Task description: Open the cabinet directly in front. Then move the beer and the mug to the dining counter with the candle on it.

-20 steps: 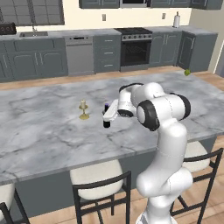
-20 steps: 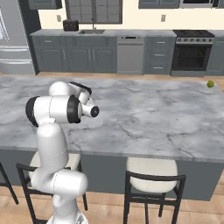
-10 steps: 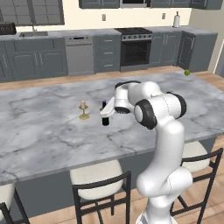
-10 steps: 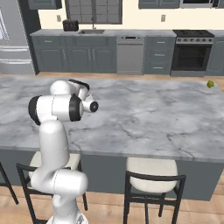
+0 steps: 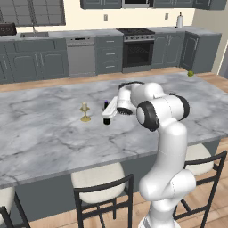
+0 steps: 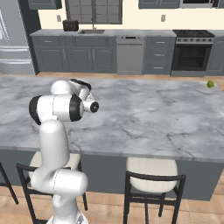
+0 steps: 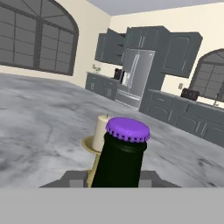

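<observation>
My gripper [image 5: 107, 117] is shut on the beer [image 5: 106, 108], a slim dark bottle with a purple cap, upright low over the dining counter [image 5: 53, 133]. The bottle's base looks level with the marble; contact is hard to judge. In the hand view the beer [image 7: 120, 162] stands close between the fingers, and the cream candle [image 7: 101, 129] in its golden holder is just behind it. The candle [image 5: 84, 111] stands a short way left of the bottle. Far across the room a dark grey wall cabinet [image 7: 111, 46] has a door swung open.
Stools with cream seats [image 5: 98, 182] [image 6: 151, 168] stand along the counter's near edge. A small green fruit [image 5: 190, 74] [image 6: 210, 84] lies at the far right corner. Base cabinets and a stove [image 5: 138, 46] line the back wall; a fridge [image 7: 135, 78] stands beside the open cabinet.
The gripper has carried the beer leftward over the counter, closer to the candle. The candle has not moved.
</observation>
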Tool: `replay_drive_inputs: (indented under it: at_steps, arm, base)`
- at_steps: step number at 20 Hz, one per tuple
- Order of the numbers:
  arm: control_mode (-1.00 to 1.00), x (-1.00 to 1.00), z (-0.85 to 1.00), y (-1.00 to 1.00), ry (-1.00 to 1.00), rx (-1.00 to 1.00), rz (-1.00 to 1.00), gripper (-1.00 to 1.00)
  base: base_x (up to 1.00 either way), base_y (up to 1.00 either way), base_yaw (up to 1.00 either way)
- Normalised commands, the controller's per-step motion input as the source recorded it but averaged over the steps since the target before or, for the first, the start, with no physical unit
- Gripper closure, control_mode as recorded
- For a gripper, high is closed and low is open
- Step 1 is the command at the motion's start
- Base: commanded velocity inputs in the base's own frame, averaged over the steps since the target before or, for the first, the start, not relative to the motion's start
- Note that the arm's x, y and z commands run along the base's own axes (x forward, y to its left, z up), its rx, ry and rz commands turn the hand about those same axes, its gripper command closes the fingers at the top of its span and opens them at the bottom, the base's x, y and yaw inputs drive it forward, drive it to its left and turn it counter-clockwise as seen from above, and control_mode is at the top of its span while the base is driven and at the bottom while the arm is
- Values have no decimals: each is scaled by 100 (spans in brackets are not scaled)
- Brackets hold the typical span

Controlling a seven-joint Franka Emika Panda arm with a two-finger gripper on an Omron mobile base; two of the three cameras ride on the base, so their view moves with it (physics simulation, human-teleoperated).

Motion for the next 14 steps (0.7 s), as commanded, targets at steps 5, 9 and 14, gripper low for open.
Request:
replay_drive_inputs:
  at_steps: [5,9,14]
  arm:
    - [-100,0,-2,3,-1,0,0,100]
    - [-100,0,-2,5,0,0,0,100]
    - [-100,0,-18,0,0,0,0,100]
  base:
    - [0,0,0]
    - [0,0,0]
    - [0,0,0]
